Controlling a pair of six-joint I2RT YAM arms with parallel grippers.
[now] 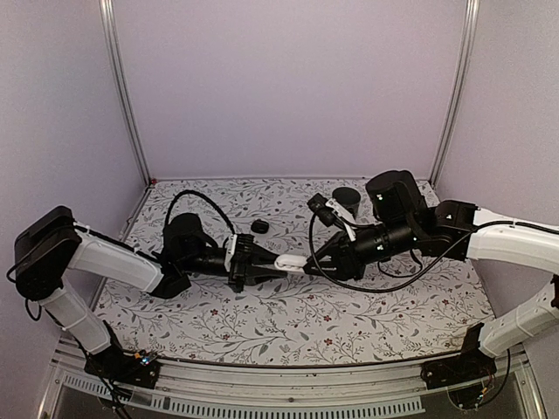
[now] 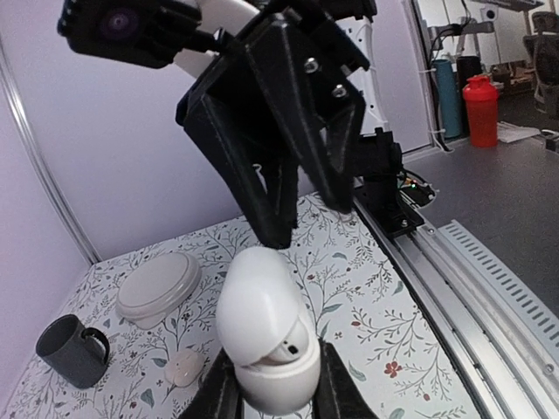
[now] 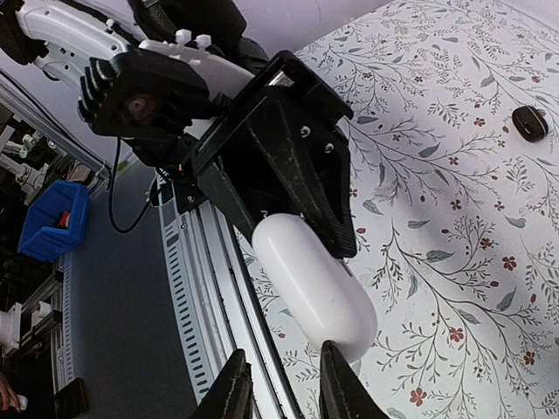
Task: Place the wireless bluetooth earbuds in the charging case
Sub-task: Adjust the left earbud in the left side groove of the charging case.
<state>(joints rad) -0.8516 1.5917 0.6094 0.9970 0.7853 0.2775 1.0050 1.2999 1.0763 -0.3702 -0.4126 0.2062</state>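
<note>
My left gripper (image 2: 278, 386) is shut on the lower half of the white charging case (image 2: 262, 323) and holds it above the table. The lid stands slightly ajar, and one earbud (image 2: 294, 346) shows in the gap. A small whitish earbud (image 2: 183, 367) lies loose on the floral mat. My right gripper (image 3: 281, 374) is open, jaws a little apart with nothing between them. One of its fingertips (image 3: 336, 371) touches the case (image 3: 310, 284) at its rounded lid end. In the top view both grippers meet at the case (image 1: 289, 261) mid-table.
A dark mug (image 1: 347, 196) stands at the back right. A small black object (image 1: 259, 226) lies behind the grippers. A round white lid-like dish (image 2: 159, 284) sits near the mug (image 2: 74, 349). The metal rail (image 2: 489, 288) runs along the table's near edge.
</note>
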